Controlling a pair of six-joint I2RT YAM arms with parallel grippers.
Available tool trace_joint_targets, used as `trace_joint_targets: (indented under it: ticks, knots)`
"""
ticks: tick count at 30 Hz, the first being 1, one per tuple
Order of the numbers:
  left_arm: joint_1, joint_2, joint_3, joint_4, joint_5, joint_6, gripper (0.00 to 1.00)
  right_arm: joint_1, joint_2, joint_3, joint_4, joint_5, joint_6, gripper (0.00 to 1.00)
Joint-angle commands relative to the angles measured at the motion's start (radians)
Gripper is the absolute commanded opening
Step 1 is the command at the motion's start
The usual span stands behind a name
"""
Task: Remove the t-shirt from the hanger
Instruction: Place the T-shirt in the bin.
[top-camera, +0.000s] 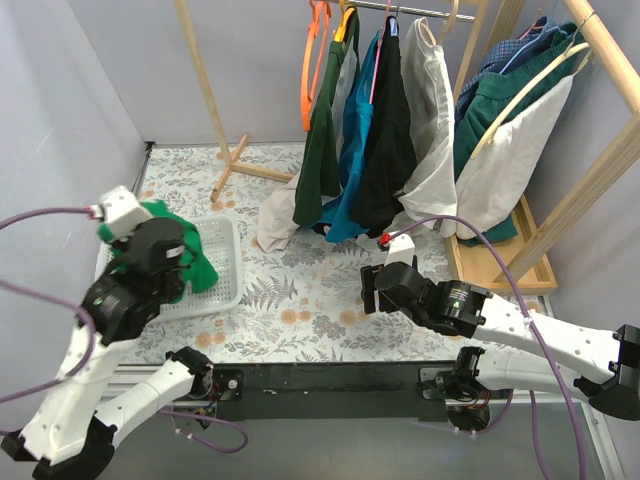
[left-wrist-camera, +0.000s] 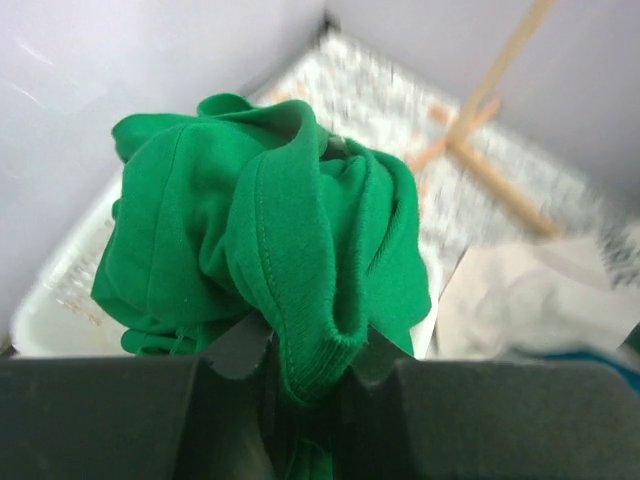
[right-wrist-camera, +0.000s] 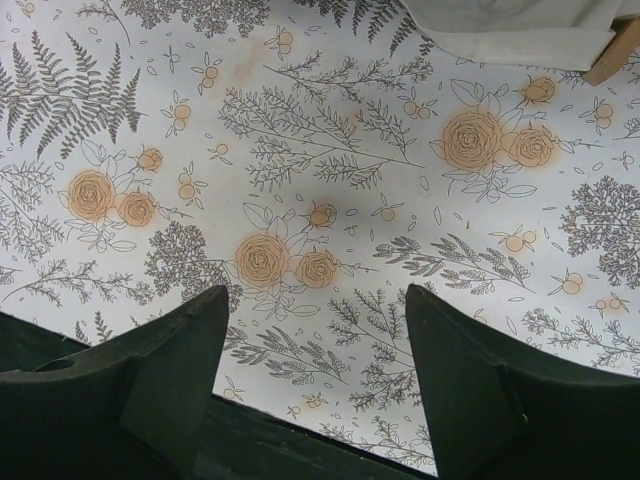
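- The left gripper's (left-wrist-camera: 305, 345) fingertips are buried in the bunched green t-shirt (left-wrist-camera: 250, 240).
- The white basket (top-camera: 228, 262) is partly hidden beneath the t-shirt.
- The wooden rack foot (left-wrist-camera: 495, 175) is blurred.
- The pale cloth (right-wrist-camera: 510, 30) is cut off by the top edge of the right wrist view.

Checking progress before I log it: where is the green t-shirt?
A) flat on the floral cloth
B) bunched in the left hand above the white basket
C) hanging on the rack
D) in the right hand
B: the left hand pinches the bunched green t-shirt above the white basket.
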Motion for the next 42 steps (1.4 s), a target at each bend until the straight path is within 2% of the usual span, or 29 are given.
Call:
trace_joint_targets:
  ticks: [1, 5, 10, 12, 15, 19, 25, 28, 29, 30, 31, 32, 33, 38, 39, 42]
  knots:
    - [0.001, 0.099, -0.213, 0.047, 0.201, -0.094, 0.00, -0.003, -0.012, 0.041, 0.024, 0.002, 0.005, 0.79]
    - [0.011, 0.142, -0.335, 0.188, 0.294, -0.114, 0.00, -0.002, -0.035, 0.030, 0.018, -0.004, 0.017, 0.78]
    - [0.061, 0.202, -0.376, 0.243, 0.331, -0.111, 0.00, -0.002, -0.060, 0.013, 0.016, -0.011, 0.027, 0.79]
    - [0.116, 0.208, -0.401, 0.262, 0.341, -0.092, 0.00, -0.002, -0.063, 0.013, 0.016, -0.011, 0.030, 0.79]
    - [0.263, 0.199, -0.444, 0.329, 0.404, -0.008, 0.00, -0.002, -0.060, 0.019, 0.022, -0.017, 0.030, 0.79]
    - [0.504, 0.207, -0.488, 0.440, 0.644, 0.082, 0.00, -0.002, -0.049, 0.030, 0.028, -0.024, 0.013, 0.78]
    - [0.523, 0.268, -0.524, 0.477, 0.772, 0.078, 0.00, -0.002, -0.006, 0.146, -0.024, -0.017, -0.053, 0.78]
    - [0.526, 0.268, -0.515, 0.474, 0.782, 0.093, 0.37, -0.004, 0.012, 0.248, -0.050, -0.005, -0.097, 0.79]
    - [0.526, 0.268, -0.507, 0.469, 0.779, 0.099, 0.46, -0.003, 0.017, 0.280, -0.070, 0.002, -0.125, 0.82]
    - [0.526, 0.268, -0.498, 0.461, 0.775, 0.104, 0.65, -0.003, 0.023, 0.338, -0.080, 0.009, -0.140, 0.84]
    - [0.526, 0.260, -0.479, 0.449, 0.774, 0.109, 0.72, -0.002, 0.035, 0.376, -0.091, 0.034, -0.148, 0.86]
    - [0.526, 0.251, -0.469, 0.446, 0.777, 0.115, 0.77, -0.002, 0.042, 0.412, -0.117, 0.051, -0.166, 0.98]
    - [0.526, 0.242, -0.458, 0.446, 0.795, 0.131, 0.84, -0.002, 0.049, 0.444, -0.123, 0.060, -0.183, 0.98]
    - [0.526, 0.193, -0.360, 0.411, 0.855, 0.162, 0.91, -0.012, 0.094, 0.650, -0.056, 0.193, -0.318, 0.98]
    - [0.526, 0.188, -0.349, 0.402, 0.864, 0.165, 0.91, -0.025, 0.103, 0.679, 0.002, 0.187, -0.388, 0.98]
    - [0.526, 0.170, -0.320, 0.376, 0.933, 0.182, 0.93, -0.114, 0.173, 0.820, 0.057, 0.103, -0.456, 0.98]
